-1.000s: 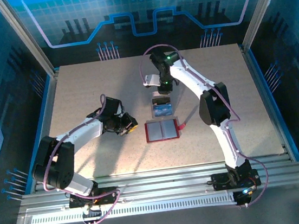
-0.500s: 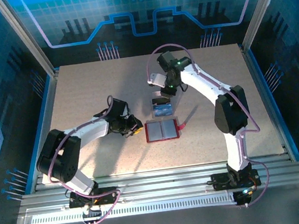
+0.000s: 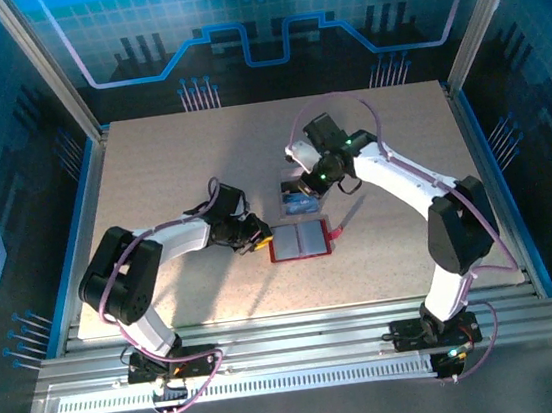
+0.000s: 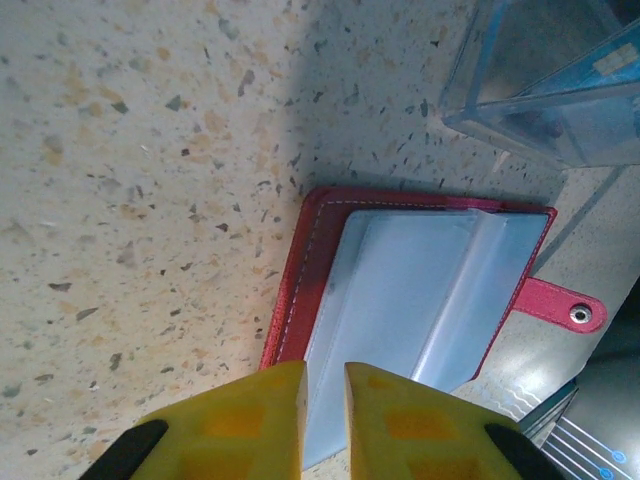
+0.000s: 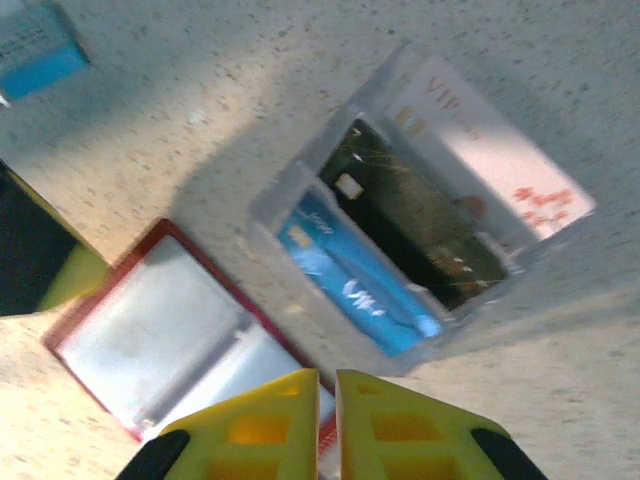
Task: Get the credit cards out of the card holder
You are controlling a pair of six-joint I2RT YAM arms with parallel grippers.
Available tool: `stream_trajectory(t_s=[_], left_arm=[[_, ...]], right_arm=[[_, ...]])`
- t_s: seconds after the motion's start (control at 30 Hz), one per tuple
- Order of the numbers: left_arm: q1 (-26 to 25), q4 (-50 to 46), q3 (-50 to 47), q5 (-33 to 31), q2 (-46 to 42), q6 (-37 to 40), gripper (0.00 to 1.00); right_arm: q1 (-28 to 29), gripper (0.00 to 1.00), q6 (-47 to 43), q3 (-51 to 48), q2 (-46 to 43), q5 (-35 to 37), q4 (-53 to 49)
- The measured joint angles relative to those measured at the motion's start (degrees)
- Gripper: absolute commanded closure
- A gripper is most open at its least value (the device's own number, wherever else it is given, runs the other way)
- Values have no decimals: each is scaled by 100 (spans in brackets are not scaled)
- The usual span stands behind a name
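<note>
The red card holder [image 3: 300, 241] lies open and flat, grey pockets up, and no card shows in them [image 4: 420, 290]. Its strap tab [image 4: 560, 305] points right. My left gripper [image 3: 257, 239] rests at the holder's left edge, its yellow fingers [image 4: 250, 415] a narrow gap apart with nothing between them. Credit cards stand in a clear tray [image 3: 301, 201] just behind the holder: a blue one [image 5: 360, 275], a dark one [image 5: 420, 215] and a pinkish-white one [image 5: 490, 150]. My right gripper [image 3: 306, 187] hovers over that tray, fingers [image 5: 400, 420] nearly touching and empty.
Blue frame walls [image 3: 84, 200] run along the table's left and right edges. The speckled tabletop [image 3: 169, 159] is bare to the left and behind. A small blue object [image 5: 35, 50] sits at the top left corner of the right wrist view.
My left gripper slid right up to the holder's left edge. The right arm swung right and nearer, its gripper now over the tray with its jaws drawn closer.
</note>
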Motion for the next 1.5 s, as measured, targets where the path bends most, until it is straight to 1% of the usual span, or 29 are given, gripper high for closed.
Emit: stream_trajectory(t_s=[0.07, 0.13, 0.23, 0.47, 0.57, 0.7, 0.9, 0.97, 1.1, 1.5], left_arm=[[0, 2, 0, 4, 37, 0, 82], [0, 2, 0, 20, 79, 0, 83], [0, 9, 0, 42, 136, 2, 83], [0, 7, 0, 39, 142, 4, 88], [0, 42, -17, 39, 166, 4, 90], [0, 70, -50, 39, 234, 2, 93], [0, 85, -57, 39, 240, 2, 93], [0, 87, -68, 39, 240, 4, 93], [0, 103, -85, 42, 240, 4, 93], [0, 105, -87, 42, 240, 4, 93]], right_arm=[[33, 88, 446, -363, -168, -205, 225], [37, 91, 874, -621, -282, -409, 382], [37, 93, 1502, -857, -363, -680, 601], [35, 100, 2806, -1432, -481, -1217, 1062], [33, 100, 3244, -1644, -479, -1513, 1259], [33, 97, 3696, -1794, -426, -1921, 1493], [44, 93, 4129, -1917, -225, -2240, 1799], [57, 90, 4229, -1930, -136, -2282, 1834], [116, 85, 4371, -1954, 85, -2326, 1893], [407, 78, 4562, -1860, 656, -2337, 1939]])
